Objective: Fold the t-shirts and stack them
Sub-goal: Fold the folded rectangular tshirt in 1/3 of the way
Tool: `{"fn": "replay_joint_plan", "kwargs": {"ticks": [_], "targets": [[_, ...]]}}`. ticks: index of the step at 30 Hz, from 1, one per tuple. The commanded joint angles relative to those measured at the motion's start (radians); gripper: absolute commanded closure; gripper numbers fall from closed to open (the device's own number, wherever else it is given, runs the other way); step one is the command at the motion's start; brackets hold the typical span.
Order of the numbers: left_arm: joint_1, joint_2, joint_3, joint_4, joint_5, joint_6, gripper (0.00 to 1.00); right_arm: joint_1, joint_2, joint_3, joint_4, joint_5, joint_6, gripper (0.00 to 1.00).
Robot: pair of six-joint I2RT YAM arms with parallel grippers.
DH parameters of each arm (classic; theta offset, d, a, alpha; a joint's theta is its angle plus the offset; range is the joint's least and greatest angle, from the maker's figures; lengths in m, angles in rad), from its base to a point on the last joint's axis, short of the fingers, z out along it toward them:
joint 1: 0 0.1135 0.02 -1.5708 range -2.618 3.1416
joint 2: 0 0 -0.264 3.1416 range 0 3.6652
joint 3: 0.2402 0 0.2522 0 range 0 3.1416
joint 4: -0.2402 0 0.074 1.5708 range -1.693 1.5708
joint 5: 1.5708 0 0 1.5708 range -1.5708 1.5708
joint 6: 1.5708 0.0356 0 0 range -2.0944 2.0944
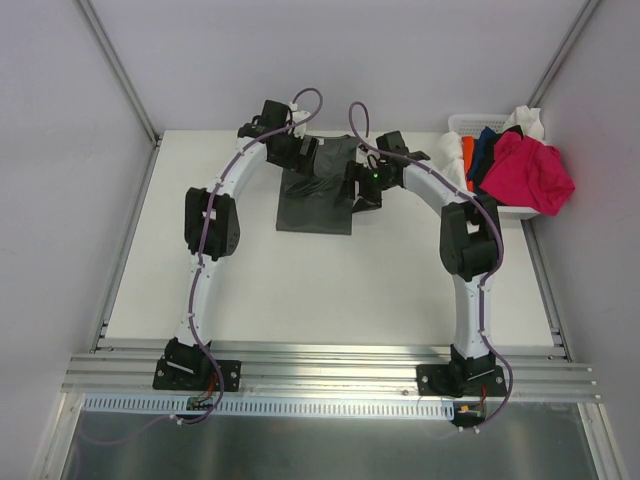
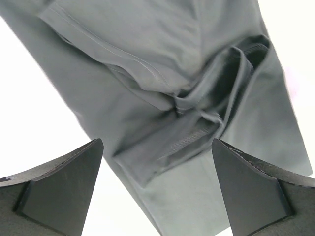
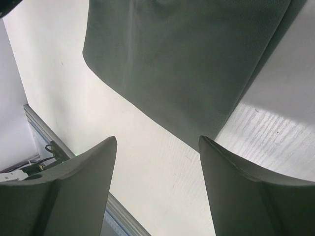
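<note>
A dark charcoal t-shirt (image 1: 318,200) lies on the white table (image 1: 330,285) at the back middle, folded into a long strip. In the left wrist view the shirt (image 2: 162,73) shows a bunched sleeve and hems tucked onto it. My left gripper (image 1: 303,155) hangs over the shirt's far left part, open and empty (image 2: 156,141). My right gripper (image 1: 362,190) is at the shirt's right edge, open and empty (image 3: 157,138), over bare table with the shirt's smooth edge (image 3: 187,64) just ahead. Magenta (image 1: 530,172), navy (image 1: 487,150), orange (image 1: 468,160) and white (image 1: 528,120) shirts fill the basket.
A white plastic basket (image 1: 458,125) stands at the back right corner, shirts spilling over its rim. Grey walls close the table on the left, back and right. An aluminium rail (image 1: 330,365) with both arm bases runs along the near edge.
</note>
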Motion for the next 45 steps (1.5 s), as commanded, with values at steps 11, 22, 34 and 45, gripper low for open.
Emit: {"fn": "replay_joint_plan", "kwargs": {"ticks": [11,22,34,45], "targets": [[0.031,-0.346,-0.409,0.013,0.2,-0.084,0.1,0.001,-0.064,0.05,0.019,-0.01,-0.016,0.28],[0.023,-0.228,-0.343,0.012,0.222,-0.101,0.11,0.065,0.203,0.263,0.039,-0.029,0.044,0.29],[0.031,-0.126,-0.284,0.013,0.24,-0.135,0.11,0.062,0.215,0.17,0.035,-0.043,0.063,0.29],[0.035,0.037,-0.018,0.091,0.096,-0.127,0.13,0.057,0.222,0.153,0.018,-0.035,0.043,0.29]]}}
